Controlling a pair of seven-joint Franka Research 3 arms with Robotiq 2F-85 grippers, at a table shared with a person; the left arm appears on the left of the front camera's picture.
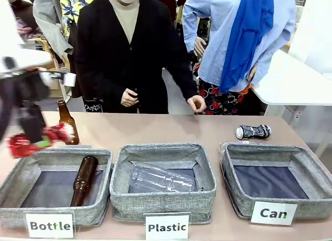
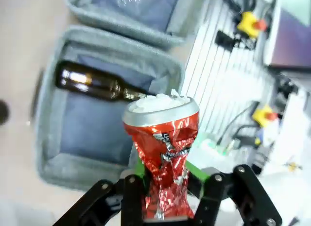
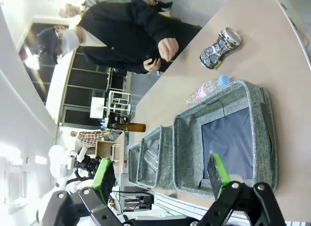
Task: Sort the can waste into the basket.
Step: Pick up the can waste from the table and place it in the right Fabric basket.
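The left gripper (image 2: 167, 189) is clamping its jaws tight on the crumpled shiny red metal can (image 2: 163, 138), holding it near the grey woven "Bottle" basket (image 1: 52, 156). Farther right, the dented black-and-white patterned can (image 1: 253, 131) is lying on the beige table (image 1: 155, 129) just behind the grey woven "Can" basket (image 1: 311, 204). The right gripper (image 3: 160, 180) is hanging with jaws spread wide, gripping nothing.

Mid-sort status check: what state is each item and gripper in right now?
left gripper: shut on red can.
red can: crushed, held off the table.
right gripper: open.
black-and-white can: dented, lying on table.
Can basket: no can inside yet.
brown bottle: upright on table.
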